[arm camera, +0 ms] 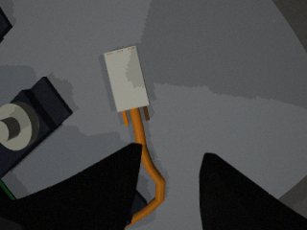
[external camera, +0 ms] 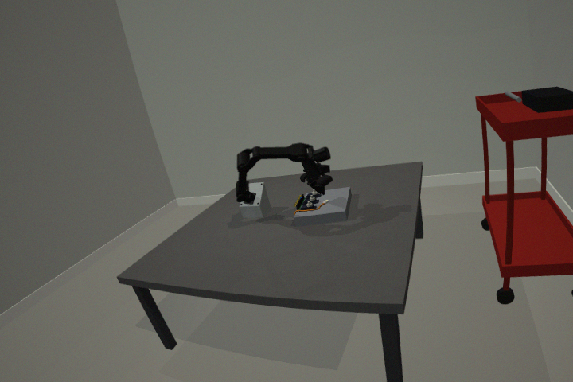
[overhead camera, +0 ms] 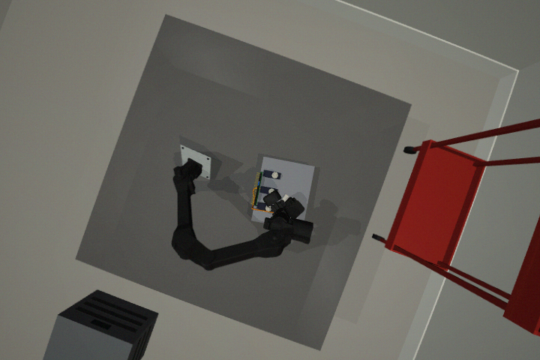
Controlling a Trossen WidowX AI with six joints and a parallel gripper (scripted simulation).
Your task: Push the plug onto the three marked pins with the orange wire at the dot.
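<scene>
The white plug [overhead camera: 285, 198] [external camera: 326, 201] [arm camera: 126, 79] lies flat on the grey holder [overhead camera: 298, 174] [external camera: 341, 202] [arm camera: 216, 120], slightly tilted in the wrist view. Its wires leave the end nearer my fingers, orange on the left and brown on the right. The lead [external camera: 312, 209] [arm camera: 159, 189] bends past my left finger. My gripper [arm camera: 172, 159] is open and empty above the holder; the plug is ahead and left of the fingertips in the wrist view. The pin row [overhead camera: 258, 175] [external camera: 298, 201] runs along one holder edge; the band and dot are too small to read.
Several dark servos with round white horns, one a servo horn [arm camera: 21, 126] left of the plug, sit between the plug and the pins. The arm's pale base block [external camera: 251, 212] stands on the table [external camera: 269, 265]. A red cart [external camera: 539, 270] stands beyond the table.
</scene>
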